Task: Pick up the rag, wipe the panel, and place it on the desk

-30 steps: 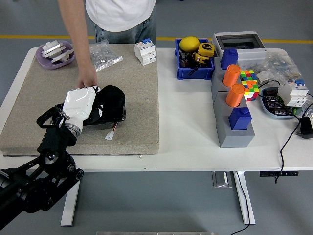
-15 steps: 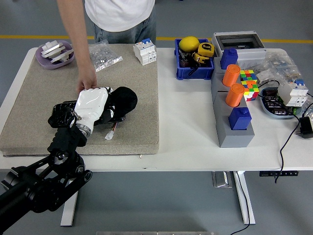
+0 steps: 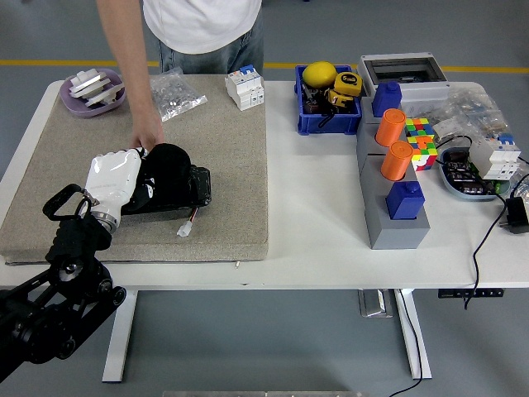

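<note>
Pressing down, the left hand [image 3: 116,178] is clamped on the black rag [image 3: 165,163] atop the black panel [image 3: 178,192], which is steadied by a person's hand [image 3: 149,138].

Blue bin [image 3: 328,116] (lemon [image 3: 319,74] inside)

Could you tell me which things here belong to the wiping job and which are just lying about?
Job: black cloth rag; black rectangular panel; white left hand; person's hand.
Lying about: blue plastic bin; orange cylinders; purple dish.
</note>
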`<state>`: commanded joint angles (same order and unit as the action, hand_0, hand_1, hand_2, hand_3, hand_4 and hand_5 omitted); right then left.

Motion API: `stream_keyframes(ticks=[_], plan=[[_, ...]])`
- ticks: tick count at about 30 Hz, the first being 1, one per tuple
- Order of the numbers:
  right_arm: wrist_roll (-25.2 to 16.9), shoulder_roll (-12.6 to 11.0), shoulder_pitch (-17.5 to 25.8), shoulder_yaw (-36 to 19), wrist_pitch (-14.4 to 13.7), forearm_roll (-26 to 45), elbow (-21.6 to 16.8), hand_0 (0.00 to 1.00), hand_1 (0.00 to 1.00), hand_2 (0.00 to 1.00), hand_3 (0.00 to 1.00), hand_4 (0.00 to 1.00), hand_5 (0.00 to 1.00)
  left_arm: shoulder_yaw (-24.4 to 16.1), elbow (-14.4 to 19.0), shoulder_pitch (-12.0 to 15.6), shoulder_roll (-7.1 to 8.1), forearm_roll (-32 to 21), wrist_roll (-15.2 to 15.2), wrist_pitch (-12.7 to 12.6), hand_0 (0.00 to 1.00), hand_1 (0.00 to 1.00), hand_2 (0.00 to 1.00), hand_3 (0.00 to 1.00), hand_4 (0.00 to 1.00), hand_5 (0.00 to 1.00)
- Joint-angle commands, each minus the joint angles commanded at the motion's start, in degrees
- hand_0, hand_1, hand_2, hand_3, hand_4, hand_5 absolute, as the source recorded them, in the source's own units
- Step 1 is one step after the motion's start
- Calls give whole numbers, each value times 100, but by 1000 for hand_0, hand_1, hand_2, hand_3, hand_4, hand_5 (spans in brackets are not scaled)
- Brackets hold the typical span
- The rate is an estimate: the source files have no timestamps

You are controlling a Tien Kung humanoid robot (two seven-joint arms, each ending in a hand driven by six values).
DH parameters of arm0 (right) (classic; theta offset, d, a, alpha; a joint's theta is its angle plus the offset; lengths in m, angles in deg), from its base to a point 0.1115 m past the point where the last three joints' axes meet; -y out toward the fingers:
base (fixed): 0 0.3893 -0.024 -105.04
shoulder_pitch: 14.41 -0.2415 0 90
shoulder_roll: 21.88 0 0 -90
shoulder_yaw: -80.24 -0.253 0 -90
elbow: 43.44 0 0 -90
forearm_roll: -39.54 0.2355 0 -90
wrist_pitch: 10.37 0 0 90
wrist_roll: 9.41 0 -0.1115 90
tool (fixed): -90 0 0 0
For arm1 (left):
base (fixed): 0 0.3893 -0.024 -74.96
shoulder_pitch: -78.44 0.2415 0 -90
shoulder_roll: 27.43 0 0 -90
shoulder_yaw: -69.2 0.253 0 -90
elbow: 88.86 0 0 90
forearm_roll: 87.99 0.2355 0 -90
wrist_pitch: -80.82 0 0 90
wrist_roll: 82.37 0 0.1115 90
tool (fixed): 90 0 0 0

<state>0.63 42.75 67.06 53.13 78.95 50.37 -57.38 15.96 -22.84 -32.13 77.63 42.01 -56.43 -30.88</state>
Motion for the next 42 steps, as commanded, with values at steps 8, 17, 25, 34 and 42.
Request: stream_keyframes(ticks=[8, 17, 25, 34, 42], plan=[[-2, -8, -12, -41, -2, -31, -3, 747, 280, 642, 619, 998, 574, -479, -218, 90, 103, 0, 43, -11, 291, 423, 572, 539, 186, 2], [3, -1, -6, -86, 4, -40, 4, 747, 281, 642, 619, 998, 574, -1082, -436, 202, 107, 0, 111, -20, 288, 425, 571, 541, 207, 2], [12, -2, -13, -71, -2, -38, -3, 749, 281, 642, 619, 998, 575, -1417, -592, 169, 165, 0, 139, -16, 286, 426, 570, 544, 222, 2], [33, -2, -38, -65, -13, -76, -23, 748, 280, 642, 619, 998, 576, -1409, -1176, -178, 223, 0, -36, -134, 285, 427, 569, 544, 226, 2], [48, 4, -55, -31, -8, -53, -24, 746, 280, 642, 620, 998, 575, -1352, -1533, -497, 253, -107, -128, -95, 360, 499, 586, 556, 295, 2]])
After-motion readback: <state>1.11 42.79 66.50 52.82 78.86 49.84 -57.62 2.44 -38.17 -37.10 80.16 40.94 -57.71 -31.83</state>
